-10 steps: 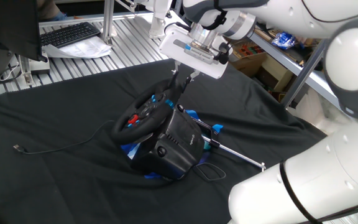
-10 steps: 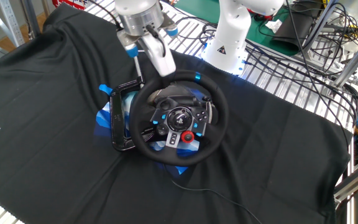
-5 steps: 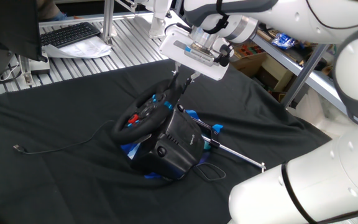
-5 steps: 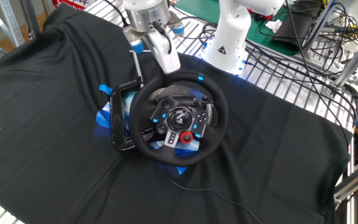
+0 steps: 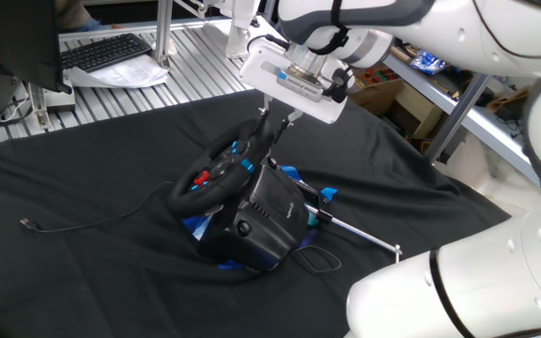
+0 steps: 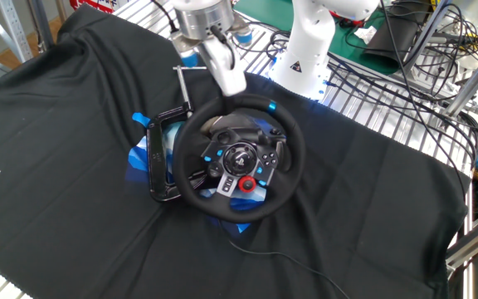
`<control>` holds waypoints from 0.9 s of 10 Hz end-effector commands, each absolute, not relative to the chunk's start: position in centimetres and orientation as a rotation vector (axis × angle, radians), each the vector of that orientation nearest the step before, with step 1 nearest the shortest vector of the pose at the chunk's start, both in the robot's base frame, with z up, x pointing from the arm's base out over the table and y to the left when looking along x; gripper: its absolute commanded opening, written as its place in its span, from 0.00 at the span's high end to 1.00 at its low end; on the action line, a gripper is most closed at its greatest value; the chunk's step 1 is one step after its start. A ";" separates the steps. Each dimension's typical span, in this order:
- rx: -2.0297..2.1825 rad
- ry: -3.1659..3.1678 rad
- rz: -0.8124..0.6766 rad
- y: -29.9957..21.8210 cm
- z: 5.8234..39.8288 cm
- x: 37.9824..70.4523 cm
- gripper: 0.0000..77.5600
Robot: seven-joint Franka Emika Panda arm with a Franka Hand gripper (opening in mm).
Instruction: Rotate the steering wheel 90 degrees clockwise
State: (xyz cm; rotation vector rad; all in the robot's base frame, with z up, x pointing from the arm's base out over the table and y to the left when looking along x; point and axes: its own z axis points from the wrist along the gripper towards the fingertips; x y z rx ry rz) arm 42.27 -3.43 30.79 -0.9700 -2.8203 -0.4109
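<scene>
The black round steering wheel [image 5: 216, 175] stands tilted on its boxy black base housing [image 5: 269, 218] in the middle of the black cloth. In the other fixed view the wheel [image 6: 191, 133] faces the camera, with red and blue hub buttons and the blue rim stripe [image 6: 270, 105] at the upper right. My gripper [image 5: 270, 127] comes down from above and is shut on the top of the rim, just left of the stripe; it also shows in the other fixed view [image 6: 231, 90]. The rim part between the fingers is hidden.
Blue-handled clamps with a metal rod [image 5: 346, 225] lie right of the base. A black clamp [image 6: 161, 154] sits left of the wheel. A thin cable [image 5: 92, 221] trails left across the cloth. A keyboard [image 5: 106, 52] lies at the back; a white robot base [image 6: 305, 50] stands behind.
My gripper has moved a little to the right along the top of the rim, and the blue stripe has shifted slightly clockwise with it.
</scene>
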 end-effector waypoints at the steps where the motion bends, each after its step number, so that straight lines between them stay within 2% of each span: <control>1: -0.996 -2.848 -0.406 -3.0 31.5 42.1 0.99; 9: -1.063 -2.884 -0.403 -2.5 30.7 41.7 0.99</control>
